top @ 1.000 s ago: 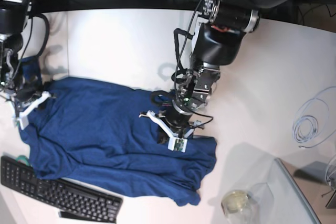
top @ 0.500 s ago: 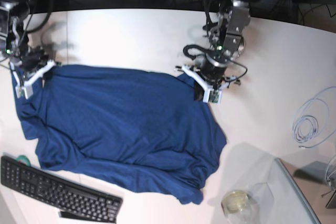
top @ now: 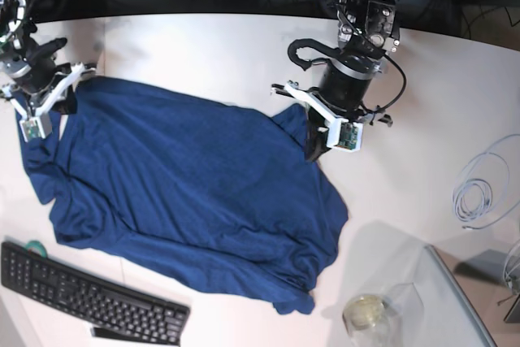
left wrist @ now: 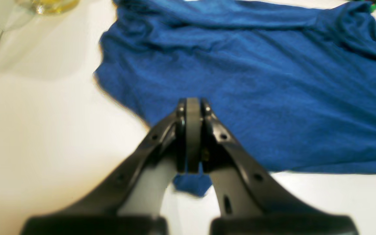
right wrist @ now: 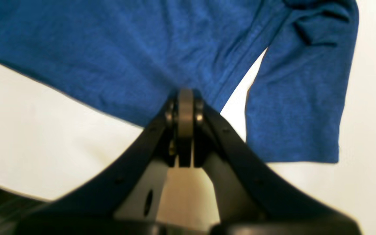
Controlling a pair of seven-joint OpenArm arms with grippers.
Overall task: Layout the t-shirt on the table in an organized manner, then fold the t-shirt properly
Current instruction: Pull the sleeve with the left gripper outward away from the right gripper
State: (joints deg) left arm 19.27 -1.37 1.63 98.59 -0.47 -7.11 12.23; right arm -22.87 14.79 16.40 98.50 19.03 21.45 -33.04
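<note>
The navy-blue t-shirt point(top: 187, 193) lies spread across the white table point(top: 203, 54), with wrinkles along its near hem. My left gripper point(top: 314, 149) is shut on the shirt's far right corner. In the left wrist view the left gripper point(left wrist: 193, 107) pinches the t-shirt point(left wrist: 256, 81), and a small tab of cloth hangs under the fingers. My right gripper point(top: 63, 103) is shut on the far left corner. In the right wrist view the right gripper point(right wrist: 185, 96) clamps the edge of the t-shirt point(right wrist: 109, 55), with a sleeve hanging to the right.
A black keyboard point(top: 89, 298) lies at the near left, just past the shirt's hem. A glass jar point(top: 366, 313) with yellowish contents and a clear container point(top: 455, 298) stand at the near right. A coiled white cable point(top: 479, 188) lies at the right.
Both grippers have moved toward the table's far edge with the shirt's corners, the left one also to the right. The shirt has been pulled wider and flatter.
</note>
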